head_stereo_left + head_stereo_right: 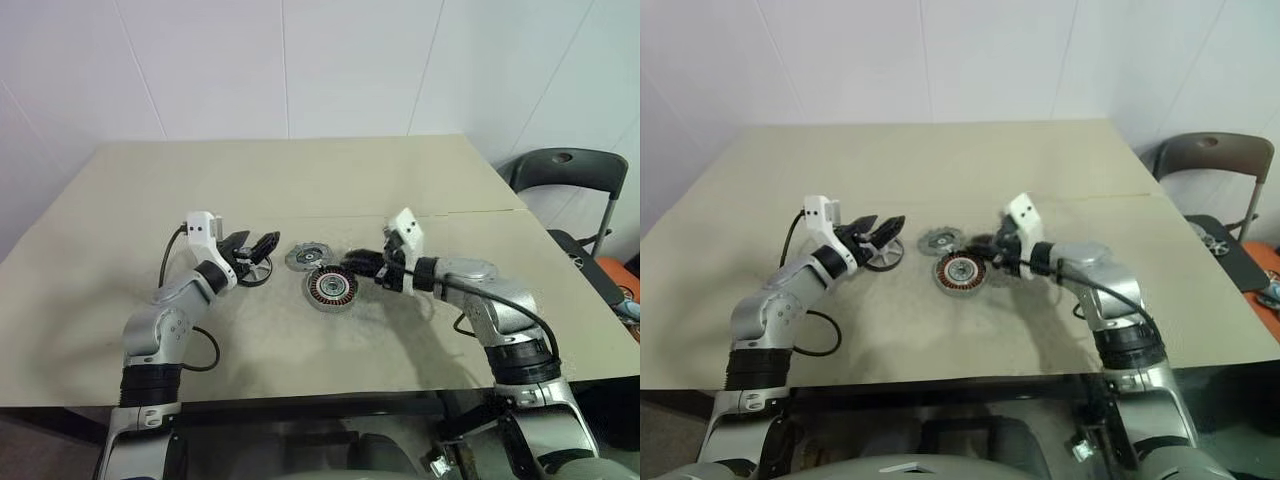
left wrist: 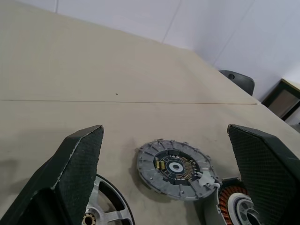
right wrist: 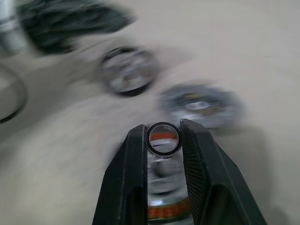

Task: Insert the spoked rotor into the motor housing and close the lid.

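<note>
- The left gripper hovers just above the spoked rotor, its two black fingers spread wide apart and holding nothing
- The spoked rotor lies flat on the beige table, well left of the motor housing, partly under the left gripper
- The lid lies flat on the table, just beside the motor housing on its far left side, inner face up with a dark centre and small gold parts showing
- The motor housing rests on the table, its coppery coils ringing a pale centre
- The right gripper is at the motor housing's right edge; in the right wrist view its fingers are drawn close together on a small dark ring above the coils
- A dark chair stands off the table's right edge, far right of the motor housing
</note>
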{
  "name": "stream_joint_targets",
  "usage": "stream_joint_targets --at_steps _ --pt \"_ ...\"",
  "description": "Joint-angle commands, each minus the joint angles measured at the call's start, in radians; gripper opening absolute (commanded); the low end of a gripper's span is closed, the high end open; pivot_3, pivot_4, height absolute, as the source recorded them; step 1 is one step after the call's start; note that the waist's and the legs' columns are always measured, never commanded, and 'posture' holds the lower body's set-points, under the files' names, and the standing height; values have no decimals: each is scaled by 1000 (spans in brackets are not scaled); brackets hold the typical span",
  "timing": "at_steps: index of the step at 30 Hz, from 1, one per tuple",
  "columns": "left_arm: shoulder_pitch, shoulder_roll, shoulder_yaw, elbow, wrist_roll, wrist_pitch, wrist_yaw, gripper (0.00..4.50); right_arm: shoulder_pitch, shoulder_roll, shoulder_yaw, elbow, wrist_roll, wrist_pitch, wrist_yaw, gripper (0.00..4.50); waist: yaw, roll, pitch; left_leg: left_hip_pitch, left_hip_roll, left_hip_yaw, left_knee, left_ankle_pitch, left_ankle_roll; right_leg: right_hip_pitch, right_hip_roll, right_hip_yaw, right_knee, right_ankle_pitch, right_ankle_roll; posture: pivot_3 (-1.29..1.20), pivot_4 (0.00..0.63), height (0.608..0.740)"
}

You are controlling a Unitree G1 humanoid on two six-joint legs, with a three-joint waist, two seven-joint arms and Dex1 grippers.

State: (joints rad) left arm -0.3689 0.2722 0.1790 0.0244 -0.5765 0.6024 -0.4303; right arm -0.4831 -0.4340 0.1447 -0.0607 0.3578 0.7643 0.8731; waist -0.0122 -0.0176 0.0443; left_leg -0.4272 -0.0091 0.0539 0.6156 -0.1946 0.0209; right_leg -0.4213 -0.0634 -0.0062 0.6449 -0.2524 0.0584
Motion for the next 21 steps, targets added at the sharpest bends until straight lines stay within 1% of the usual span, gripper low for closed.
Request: stream_joint_targets --at_steps 1,12,21 --pt "-19 7 9 -44 -6 -3 -3 4500 -8 -19 43 -23 -14 -25 24 647 -1 0 0 0 0 0 0 0 0 0 0 0 0 0 0 0 0 740" --pt "3 16 7 -88 -19 17 -20 4500 -49 -5 110 116 -101 -143 27 647 -2 0 0 0 0 0 -1 0 0 -2 -1 0 -1 0 0 0 0 740" --pt "4 10 5 -81 -7 13 -25 4500 -79 33 109 191 -136 -187 7 647 -2 0 0 0 0 0 -1 0 0 -1 -1 0 -1 0 0 0 0 740"
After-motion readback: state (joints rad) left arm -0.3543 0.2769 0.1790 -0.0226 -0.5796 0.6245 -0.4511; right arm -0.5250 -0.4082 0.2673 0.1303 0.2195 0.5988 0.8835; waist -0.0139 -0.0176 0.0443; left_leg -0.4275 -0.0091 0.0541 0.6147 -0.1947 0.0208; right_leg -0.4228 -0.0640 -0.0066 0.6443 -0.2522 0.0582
